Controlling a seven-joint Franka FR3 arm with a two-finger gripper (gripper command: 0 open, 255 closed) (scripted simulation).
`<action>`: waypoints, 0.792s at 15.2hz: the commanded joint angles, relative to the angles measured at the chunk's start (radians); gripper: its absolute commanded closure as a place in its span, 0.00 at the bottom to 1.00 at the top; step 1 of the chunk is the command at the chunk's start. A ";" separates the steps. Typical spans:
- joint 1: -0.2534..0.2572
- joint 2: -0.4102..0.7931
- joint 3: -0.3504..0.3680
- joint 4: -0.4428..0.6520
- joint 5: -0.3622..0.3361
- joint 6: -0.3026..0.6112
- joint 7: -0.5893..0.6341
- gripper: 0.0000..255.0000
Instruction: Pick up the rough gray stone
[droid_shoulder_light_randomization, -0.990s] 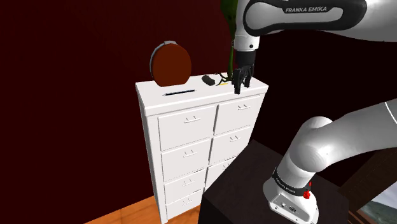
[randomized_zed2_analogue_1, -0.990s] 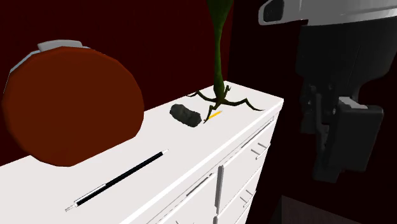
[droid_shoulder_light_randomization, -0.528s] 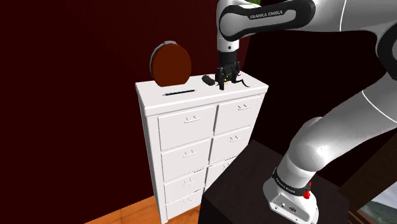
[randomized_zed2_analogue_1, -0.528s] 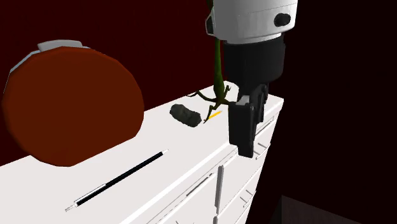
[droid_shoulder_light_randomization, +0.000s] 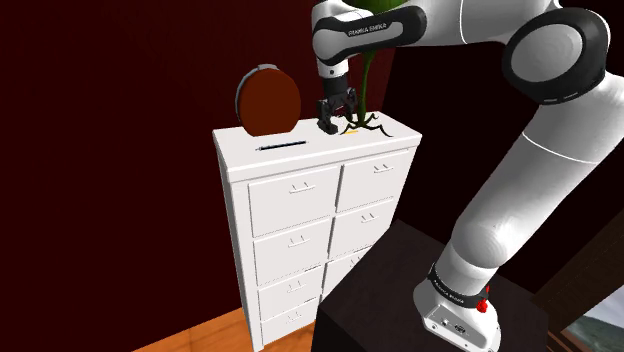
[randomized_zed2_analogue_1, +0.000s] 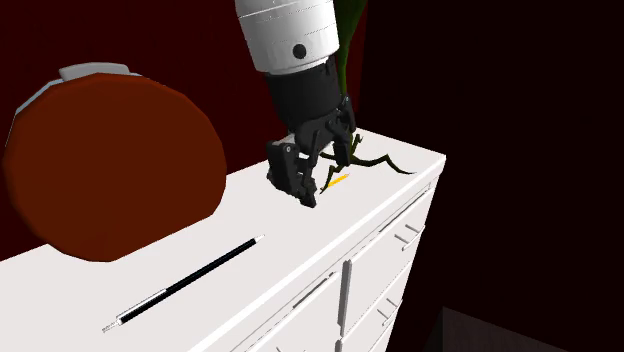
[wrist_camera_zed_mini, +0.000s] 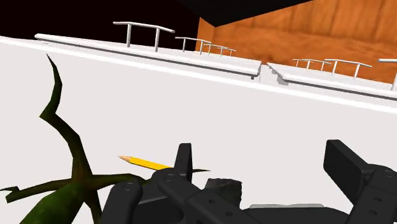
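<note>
The rough dark grey stone (wrist_camera_zed_mini: 224, 189) lies on the white dresser top (wrist_camera_zed_mini: 210, 108), low between my black fingers and closer to one finger (wrist_camera_zed_mini: 183, 162) than to the other (wrist_camera_zed_mini: 348, 167). My gripper (wrist_camera_zed_mini: 261, 158) is open and straddles the stone; neither finger visibly touches it. In the shoulder view the gripper (droid_shoulder_light_randomization: 332, 125) hangs straight down at the back of the dresser top (droid_shoulder_light_randomization: 300, 152). In the second exterior view the gripper (randomized_zed2_analogue_1: 318, 180) stands on the stone's spot, and its near finger (randomized_zed2_analogue_1: 298, 178) hides most of the stone.
A green plant's roots (randomized_zed2_analogue_1: 385, 160) and stem (wrist_camera_zed_mini: 70, 175) spread right beside the gripper, with a yellow pencil (wrist_camera_zed_mini: 143, 163) by them. A big round red-brown object (randomized_zed2_analogue_1: 110, 165) stands further along the top, and a thin black rod (randomized_zed2_analogue_1: 185, 285) lies before it. The dresser's front edge (randomized_zed2_analogue_1: 380, 215) is near.
The arm has swung from the dresser's right edge towards the shoulder view's left and come down over the stone. The fingers have stayed apart.
</note>
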 joint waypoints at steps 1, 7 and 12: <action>-0.007 0.076 -0.003 0.075 -0.027 -0.001 0.031 0.00; -0.015 0.291 -0.021 0.332 -0.090 -0.050 0.097 0.00; -0.017 0.293 -0.022 0.269 -0.091 0.013 0.113 0.00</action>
